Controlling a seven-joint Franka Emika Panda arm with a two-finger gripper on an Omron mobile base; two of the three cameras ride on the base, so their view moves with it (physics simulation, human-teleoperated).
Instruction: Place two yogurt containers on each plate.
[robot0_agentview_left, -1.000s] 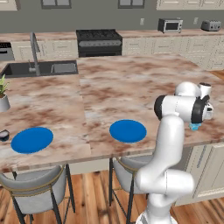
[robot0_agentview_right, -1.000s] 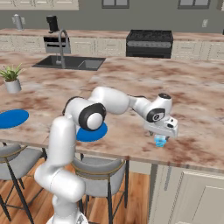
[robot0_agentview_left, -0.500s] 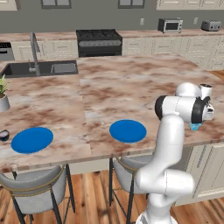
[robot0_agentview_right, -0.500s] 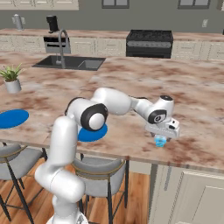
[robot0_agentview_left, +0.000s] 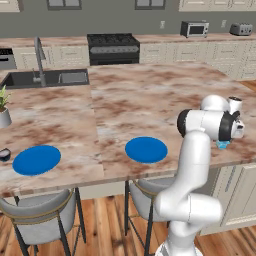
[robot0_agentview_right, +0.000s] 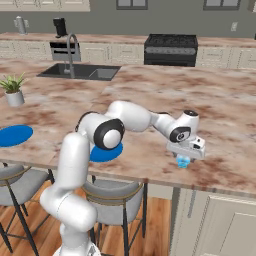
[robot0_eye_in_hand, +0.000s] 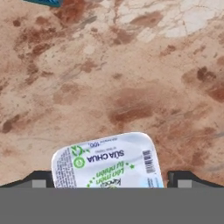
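In the hand view, a yogurt container (robot0_eye_in_hand: 107, 162) sits at the bottom centre of the frame, its white printed lid facing the camera; the two dark fingertips (robot0_eye_in_hand: 37, 179) stand at either side of it, wide apart, with a gap showing between each tip and the lid, so the claw is spread and not clamped on it; brown-and-cream marble counter (robot0_eye_in_hand: 131, 65) fills the frame above. In the right base view, the gripper (robot0_agentview_right: 185, 156) hangs low at centre right of the frame, directly over the small pale blue cup on the counter; one blue plate (robot0_agentview_right: 106, 152) lies partly behind the arm at centre left; the other plate (robot0_agentview_right: 14, 135) lies at the far left edge. In the left base view, both plates lie in the lower half of the frame, well apart from the cup.
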